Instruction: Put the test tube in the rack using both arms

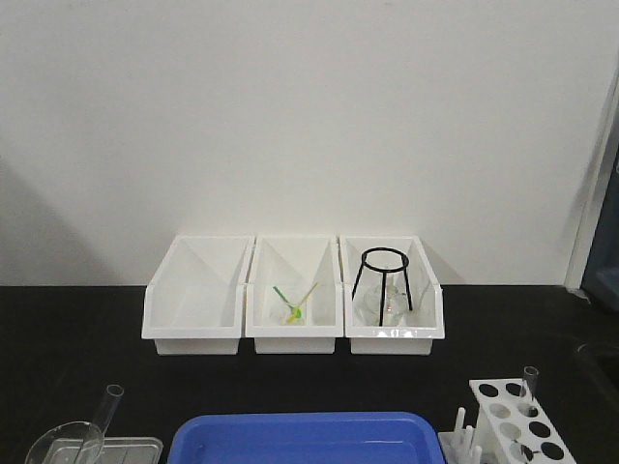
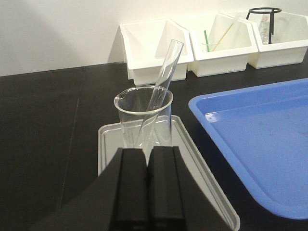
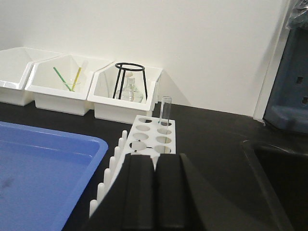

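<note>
A slim clear test tube (image 2: 165,72) leans inside a wide glass beaker (image 2: 127,111) that stands on a grey tray (image 2: 107,144); in the front view this tube (image 1: 108,406) is at the lower left. Just in front of the beaker, my left gripper (image 2: 147,150) is shut, with nothing between its fingers. The white rack (image 3: 149,130) lies ahead of my right gripper (image 3: 155,158), which is shut and empty. Another clear tube (image 3: 166,110) stands upright in a far hole of the rack (image 1: 513,411). Neither gripper shows in the front view.
A blue tray (image 1: 305,440) lies between the beaker and the rack. Three white bins (image 1: 198,300) line the back wall; the middle one holds green and yellow sticks (image 1: 293,304), the right one a black wire stand (image 1: 385,280). A dark recess (image 3: 276,178) lies right of the rack.
</note>
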### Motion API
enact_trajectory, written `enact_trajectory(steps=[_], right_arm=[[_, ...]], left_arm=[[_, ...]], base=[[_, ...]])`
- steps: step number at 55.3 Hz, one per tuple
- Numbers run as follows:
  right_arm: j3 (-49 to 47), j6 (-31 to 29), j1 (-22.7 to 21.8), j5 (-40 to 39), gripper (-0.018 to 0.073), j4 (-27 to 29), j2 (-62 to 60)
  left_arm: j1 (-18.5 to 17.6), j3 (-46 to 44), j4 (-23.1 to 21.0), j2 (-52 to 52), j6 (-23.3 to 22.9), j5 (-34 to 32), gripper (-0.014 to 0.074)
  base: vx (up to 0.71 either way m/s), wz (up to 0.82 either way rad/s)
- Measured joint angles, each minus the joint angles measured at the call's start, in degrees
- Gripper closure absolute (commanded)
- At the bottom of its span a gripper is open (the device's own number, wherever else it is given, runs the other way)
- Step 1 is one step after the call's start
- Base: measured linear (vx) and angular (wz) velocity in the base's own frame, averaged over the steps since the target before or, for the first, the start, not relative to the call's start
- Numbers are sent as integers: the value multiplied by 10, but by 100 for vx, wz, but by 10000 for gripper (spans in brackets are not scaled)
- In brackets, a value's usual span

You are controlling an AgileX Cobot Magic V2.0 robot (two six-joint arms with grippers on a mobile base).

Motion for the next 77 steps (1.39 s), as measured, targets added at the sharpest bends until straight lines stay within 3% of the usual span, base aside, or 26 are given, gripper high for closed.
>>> enact_trajectory(steps=[6, 17, 27, 31, 36, 42, 46, 52, 62, 77], right_arm=[[0, 0, 0, 0, 568, 0, 0], [0, 0, 0, -10, 568, 0, 0], [0, 0, 0, -79, 568, 0, 0], [0, 1, 0, -110, 568, 0, 0], [-10, 10, 0, -114, 568, 3, 0], [-71, 16, 0, -91, 568, 12, 0], [-133, 12, 0, -86, 568, 15, 9], [-234, -1, 0, -96, 568, 16, 74], [-363, -36, 0, -136, 568, 15, 251], [-417, -41, 0, -168, 554, 15, 427]], left_arm=[[0, 0, 0, 0, 0, -18, 594], [0, 0, 0, 0, 0, -129, 594], [0, 0, 0, 0, -1, -182, 594], [0, 0, -12, 0, -21, -214, 594], [0, -4, -40, 0, -77, -242, 594], [0, -32, -48, 0, -128, -220, 594], [0, -75, -41, 1, -134, -193, 594], [0, -169, -19, 44, -113, -177, 594], [0, -331, -6, 226, -66, -171, 594], [0, -450, -5, 428, -33, -162, 586]], base=[[0, 0], [0, 0], [0, 0], [0, 0], [0, 0], [0, 0], [0, 0], [0, -1], [0, 0], [0, 0]])
